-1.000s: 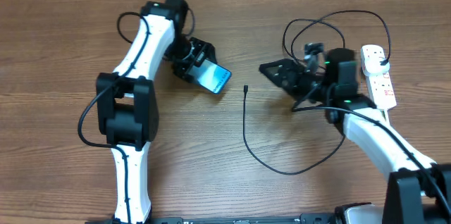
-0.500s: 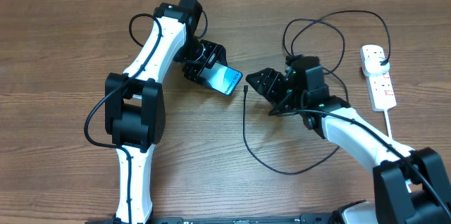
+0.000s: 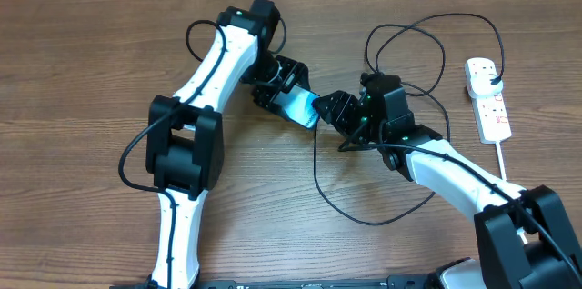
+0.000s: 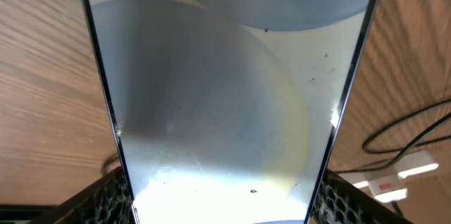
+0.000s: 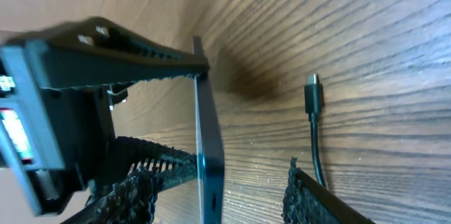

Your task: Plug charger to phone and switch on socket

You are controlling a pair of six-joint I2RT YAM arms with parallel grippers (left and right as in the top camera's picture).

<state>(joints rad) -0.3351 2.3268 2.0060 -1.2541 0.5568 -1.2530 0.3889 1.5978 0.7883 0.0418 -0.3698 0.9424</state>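
Note:
My left gripper [image 3: 284,89] is shut on the phone [image 3: 298,105] and holds it tilted above the table; its light blue screen fills the left wrist view [image 4: 225,97] between the fingers [image 4: 225,206]. My right gripper [image 3: 329,107] is open, with its fingers on either side of the phone's free end. In the right wrist view [image 5: 222,197] the phone [image 5: 209,160] shows edge-on, and there are gaps to both fingers. The charger's connector tip [image 5: 313,96] lies on the wood just right of the phone. Its black cable [image 3: 316,157] loops away toward the socket [image 3: 488,100].
The white power strip lies at the far right with its thick white cord [image 3: 498,157] running toward the front edge; it also shows in the left wrist view [image 4: 394,182]. Black cable loops [image 3: 405,39] lie behind my right arm. The table is wood.
My left arm has carried the phone to the right. My right gripper has moved left from near the socket and now straddles the phone's end.

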